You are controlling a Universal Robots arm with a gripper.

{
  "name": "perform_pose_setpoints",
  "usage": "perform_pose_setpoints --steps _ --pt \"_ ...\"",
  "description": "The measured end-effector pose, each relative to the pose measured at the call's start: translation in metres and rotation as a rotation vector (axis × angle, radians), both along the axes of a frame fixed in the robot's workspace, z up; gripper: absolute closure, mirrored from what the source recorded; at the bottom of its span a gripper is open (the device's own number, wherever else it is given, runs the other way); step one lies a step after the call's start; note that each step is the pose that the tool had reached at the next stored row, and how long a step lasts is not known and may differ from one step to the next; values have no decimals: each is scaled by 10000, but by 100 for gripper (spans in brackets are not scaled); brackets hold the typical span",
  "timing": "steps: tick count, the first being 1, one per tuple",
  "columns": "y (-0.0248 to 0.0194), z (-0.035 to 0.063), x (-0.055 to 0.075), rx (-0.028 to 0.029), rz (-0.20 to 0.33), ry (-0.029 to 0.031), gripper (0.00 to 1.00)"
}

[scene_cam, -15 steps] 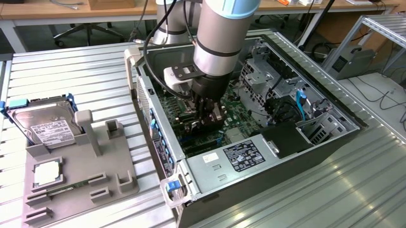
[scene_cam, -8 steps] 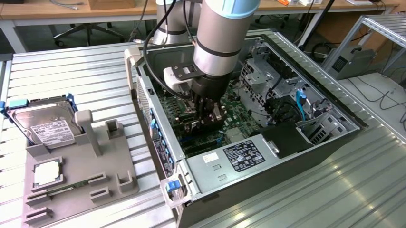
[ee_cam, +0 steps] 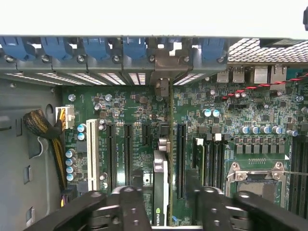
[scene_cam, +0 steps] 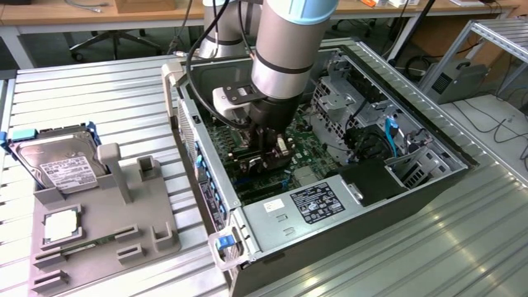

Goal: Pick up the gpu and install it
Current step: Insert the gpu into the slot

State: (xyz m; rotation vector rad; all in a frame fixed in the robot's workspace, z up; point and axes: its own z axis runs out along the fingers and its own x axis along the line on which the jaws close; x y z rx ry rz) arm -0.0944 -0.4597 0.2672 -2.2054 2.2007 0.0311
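Note:
The gpu [ee_cam: 162,187] stands on edge in a motherboard slot inside the open computer case [scene_cam: 272,229]. I see it edge-on in the wrist view, a thin dark card with a green logo near my wrist. Its far end reaches the rear wall of the case, between the blue slot latches [ee_cam: 96,48]. My gripper [ee_cam: 166,192] straddles the card. The black fingers [ee_cam: 129,204] stand apart, one on each side, with a gap to the card on both sides. In the exterior view the gripper [scene_cam: 272,158] is lowered deep into the case over the green motherboard [scene_cam: 247,179].
A grey holder [scene_cam: 153,238] on the exterior view's left carries a silver hard drive [scene_cam: 58,164], a processor chip [scene_cam: 62,226] and a green RAM stick [scene_cam: 86,242]. The case walls, the drive cage [scene_cam: 347,99] and the power supply [scene_cam: 318,201] hem the arm in. A processor socket [ee_cam: 255,180] lies beside the slots.

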Motion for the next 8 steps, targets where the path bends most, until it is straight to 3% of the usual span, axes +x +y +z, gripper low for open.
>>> perform_pose_setpoints --steps 1,4,8 --pt "0 0 0 -1 0 0 49" --pt "0 0 0 -1 0 0 30" --pt "0 17 0 -4 -1 1 30"
